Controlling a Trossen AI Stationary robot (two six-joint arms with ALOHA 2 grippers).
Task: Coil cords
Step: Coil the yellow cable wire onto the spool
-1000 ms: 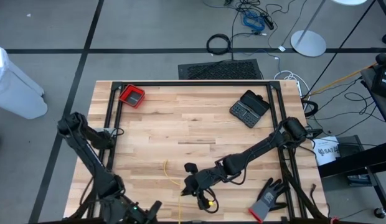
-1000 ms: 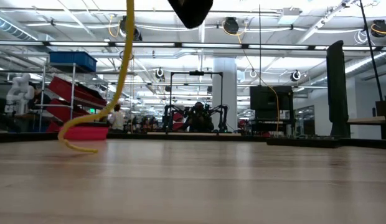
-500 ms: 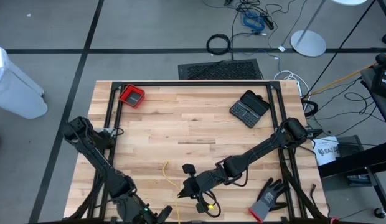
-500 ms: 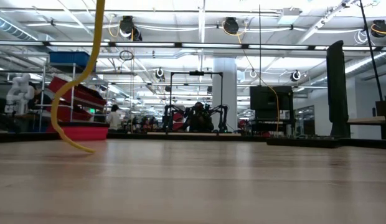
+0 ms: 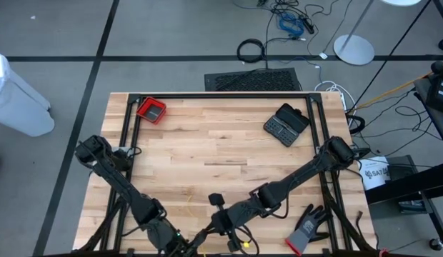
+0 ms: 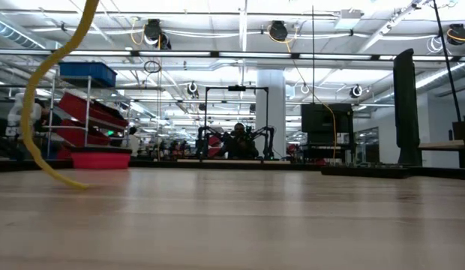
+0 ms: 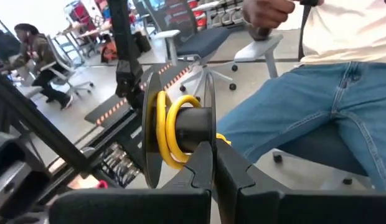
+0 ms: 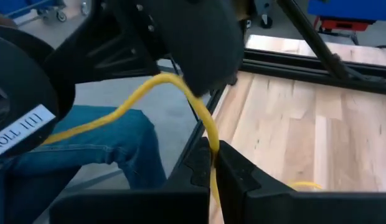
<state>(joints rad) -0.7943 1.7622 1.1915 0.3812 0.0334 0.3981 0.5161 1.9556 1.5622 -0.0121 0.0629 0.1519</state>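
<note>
Right wrist view showed your right gripper (image 8: 213,163) clamped on the thin yellow cord (image 8: 143,90); at six o'clock, feed it taut onto the black spool (image 7: 180,134) your closed left gripper (image 7: 213,163) pinched

The yellow cord (image 7: 170,127) is wound in loops around a black spool (partly coiled), one end trailing onto the table.
</note>
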